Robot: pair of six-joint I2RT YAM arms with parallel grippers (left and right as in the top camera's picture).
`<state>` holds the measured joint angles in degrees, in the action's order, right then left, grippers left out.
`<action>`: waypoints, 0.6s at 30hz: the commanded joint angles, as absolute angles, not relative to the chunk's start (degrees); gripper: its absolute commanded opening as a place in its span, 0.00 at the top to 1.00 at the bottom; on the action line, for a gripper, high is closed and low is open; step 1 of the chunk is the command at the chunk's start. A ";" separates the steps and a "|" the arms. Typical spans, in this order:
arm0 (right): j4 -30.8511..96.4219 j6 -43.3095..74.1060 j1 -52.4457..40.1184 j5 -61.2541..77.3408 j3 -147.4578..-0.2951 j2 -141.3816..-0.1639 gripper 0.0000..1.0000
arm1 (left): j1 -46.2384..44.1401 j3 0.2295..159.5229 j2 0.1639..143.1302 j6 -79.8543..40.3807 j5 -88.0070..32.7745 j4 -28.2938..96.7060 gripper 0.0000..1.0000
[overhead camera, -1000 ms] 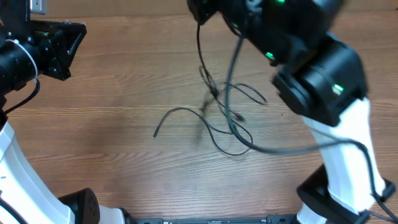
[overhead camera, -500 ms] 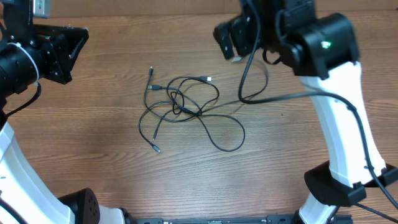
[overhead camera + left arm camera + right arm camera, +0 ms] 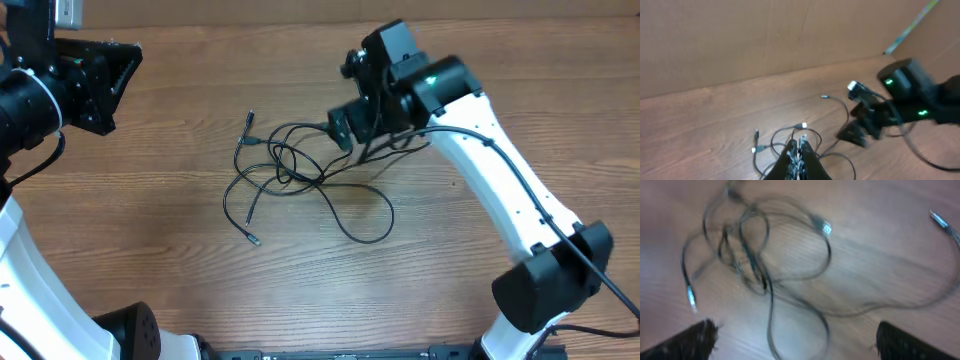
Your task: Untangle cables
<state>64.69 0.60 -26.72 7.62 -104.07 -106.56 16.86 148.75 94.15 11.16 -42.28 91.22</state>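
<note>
A tangle of thin black cables [image 3: 300, 180] lies on the wooden table [image 3: 150, 250], cinched at a knot [image 3: 285, 172]. Just right of the knot hovers the right gripper [image 3: 802, 341], fingers spread wide and empty. Well left of the knot, the left gripper [image 3: 799, 157] is pinched closed on nothing. This looks like the reach for a strand; next comes lowering onto one loose cord. The bundle's long axis runs side to side, with four plug tips lying left of the knot.

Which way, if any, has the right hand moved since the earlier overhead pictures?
Yes. The right hand has come away from the table's far edge, down over the cables.
</note>
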 commanded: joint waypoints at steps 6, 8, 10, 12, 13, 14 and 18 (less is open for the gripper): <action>34.28 14.24 -31.40 23.86 -91.77 -105.84 0.00 | 16.75 148.99 94.30 12.49 -43.09 91.31 0.96; 34.17 8.38 -33.19 19.38 -91.77 -106.34 0.00 | 16.75 148.99 94.30 12.49 -43.09 91.48 0.96; 36.75 1.48 -34.81 13.87 -91.59 -107.37 0.00 | 16.75 148.99 94.30 12.51 -43.07 91.94 0.96; 40.77 -6.33 -35.20 11.60 -90.61 -108.99 0.00 | 16.75 148.99 94.30 12.78 -43.09 92.29 0.96; 42.13 -8.64 -35.18 11.51 -90.08 -110.06 0.02 | 16.75 148.99 94.30 12.91 -43.09 92.51 0.96; 43.16 -10.04 -34.96 11.51 -89.93 -111.02 0.05 | 16.75 148.99 94.30 12.91 -43.09 92.66 0.96; 45.08 -11.00 -34.44 11.62 -89.93 -116.42 0.10 | 16.75 148.99 94.30 12.93 -43.07 93.21 0.96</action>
<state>45.04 -7.33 -34.89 12.58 -90.54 -113.56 16.88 148.75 94.17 11.84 -42.28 93.01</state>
